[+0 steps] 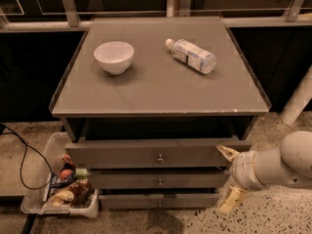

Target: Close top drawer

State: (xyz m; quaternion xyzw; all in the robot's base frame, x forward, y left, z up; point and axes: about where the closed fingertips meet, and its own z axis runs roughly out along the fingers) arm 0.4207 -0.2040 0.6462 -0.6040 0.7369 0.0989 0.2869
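jaws spread wide and holding nothing, your gripper [222,179] sits at the right end of the top drawer [122,153], its upper finger [226,152] against the corner of the front panel and its lower finger [231,199] hanging down near the floor. you see the drawer partly pulled out under the grey cabinet top [161,94], its small knob [159,157] at centre, its front forward of the two lower drawer fronts [126,179]. a white bowl [113,56] and a plastic bottle [191,55] on its side rest on top, well apart.
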